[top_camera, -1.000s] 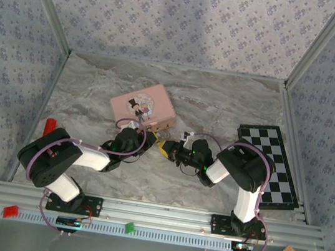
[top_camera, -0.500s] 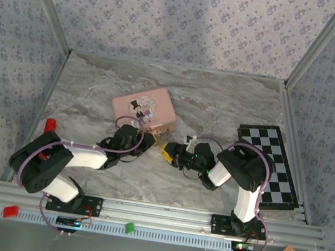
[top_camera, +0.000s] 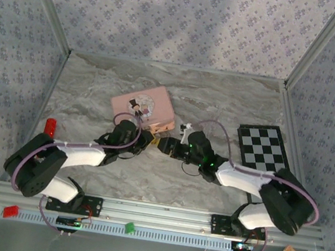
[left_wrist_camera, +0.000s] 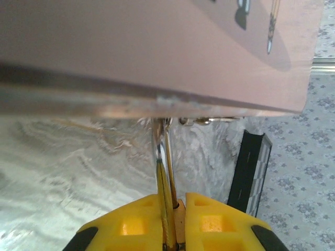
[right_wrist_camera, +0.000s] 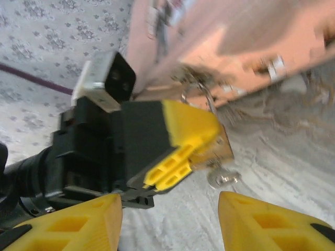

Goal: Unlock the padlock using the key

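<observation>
Above, the left hand and right hand meet by the pink rectangular tin; left wrist: yellow fingers clamp the tiny brass-gold padlock at the tin's near edge, shackle unopened; right wrist: the right hand gapes empty, with the small silvery key seemingly seated in the lock, so turning remains.

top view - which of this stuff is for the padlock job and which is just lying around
For the job: padlock, key, left tool gripping the padlock, right tool open, tin with the padlock at its clasp.
Lying about: chessboard, red peg, red block, green block.
</observation>
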